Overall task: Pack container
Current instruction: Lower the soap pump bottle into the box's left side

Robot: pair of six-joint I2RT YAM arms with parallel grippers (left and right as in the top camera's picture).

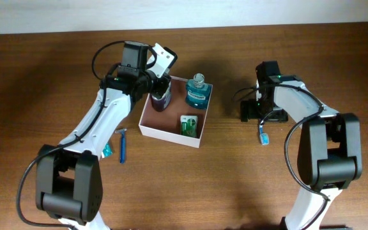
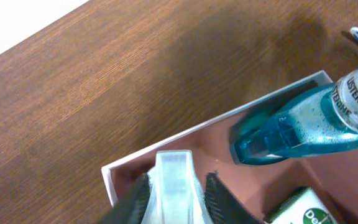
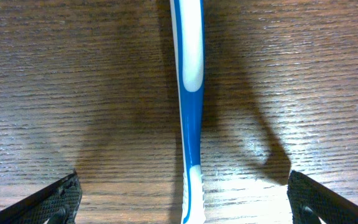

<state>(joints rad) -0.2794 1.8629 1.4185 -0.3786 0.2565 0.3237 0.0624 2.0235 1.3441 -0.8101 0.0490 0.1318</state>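
The container [image 1: 163,122] is a shallow square box with white walls and a reddish-brown floor at the table's middle. My left gripper [image 1: 161,85] is over its back left corner, partly open around a dark bottle's clear cap [image 2: 175,184]; the box wall shows in the left wrist view [image 2: 112,180]. A teal mouthwash bottle [image 1: 197,93] [image 2: 303,127] stands in the back right corner. A green-and-white pack [image 1: 188,124] [image 2: 300,209] lies in the front right. My right gripper [image 1: 260,114] [image 3: 185,194] is open wide, straddling a blue-and-white toothbrush [image 3: 190,93] [image 1: 262,132] on the table.
A blue razor [image 1: 122,144] lies on the table left of the box, with a small teal item [image 1: 107,151] beside it under my left arm. The table is dark wood; a pale wall runs along its far edge.
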